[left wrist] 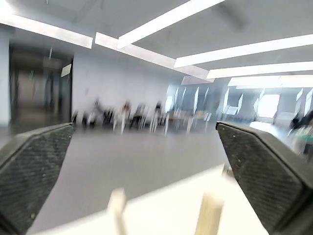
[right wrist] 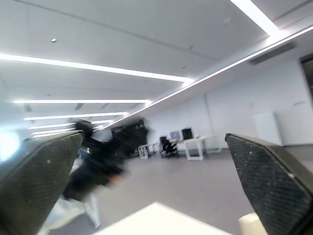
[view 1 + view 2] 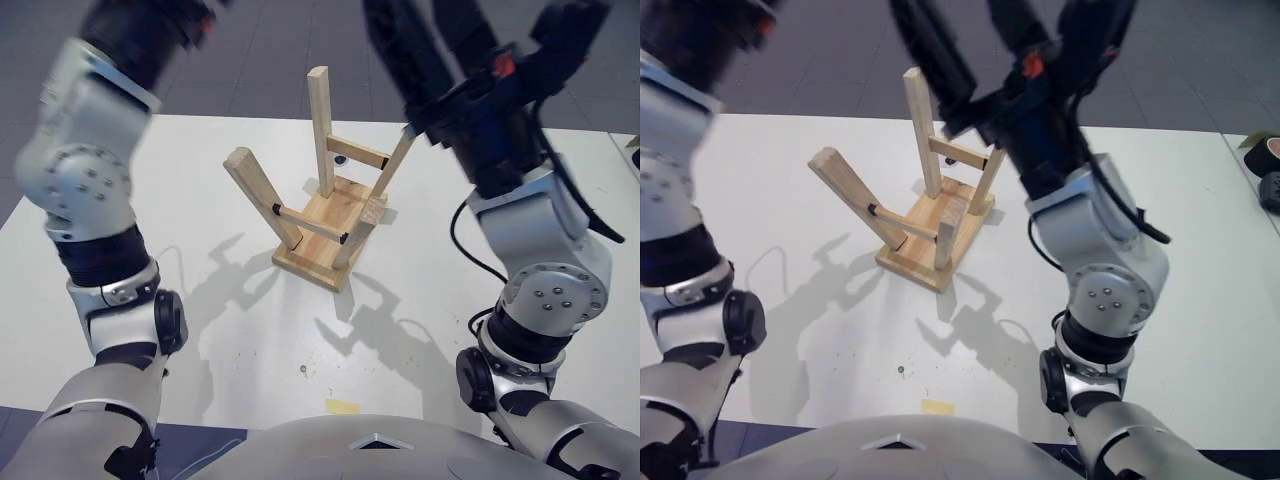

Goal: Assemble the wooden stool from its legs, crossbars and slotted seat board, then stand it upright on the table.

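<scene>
We begin with the left gripper (image 1: 144, 126): its two dark ribbed pads (image 1: 34, 171) are spread wide with nothing between them, and beyond them we see the hall, the table top and the tips of two stool legs. The right gripper (image 2: 154, 137) is the same, its pads far apart and holding nothing. Both arms stand high above the table (image 3: 250, 340), elbows bent and forearms going up, the left arm at 9 o'clock of the work and the right arm at 2 o'clock. The stool (image 3: 325, 225) is near the middle of the table, upside down: the seat board (image 3: 312, 266) lies flat on the surface and the legs point up. The leg at 12 o'clock (image 3: 320, 130) is upright, while the leg at 9 o'clock (image 3: 262, 195) leans outward toward 10 o'clock. One crossbar (image 3: 357, 152) joins the two far legs, and another crossbar (image 3: 310, 222) joins the two near ones. The dark right forearm covers the top of the thin leg at 2 o'clock (image 3: 397, 165); neither gripper touches the wood. At 6 o'clock of the stool, near the table's edge, a small yellow slip (image 3: 342, 407) lies flat. At the 3 o'clock edge a few small dark things (image 3: 1268, 185) rest, too small for us to name.
</scene>
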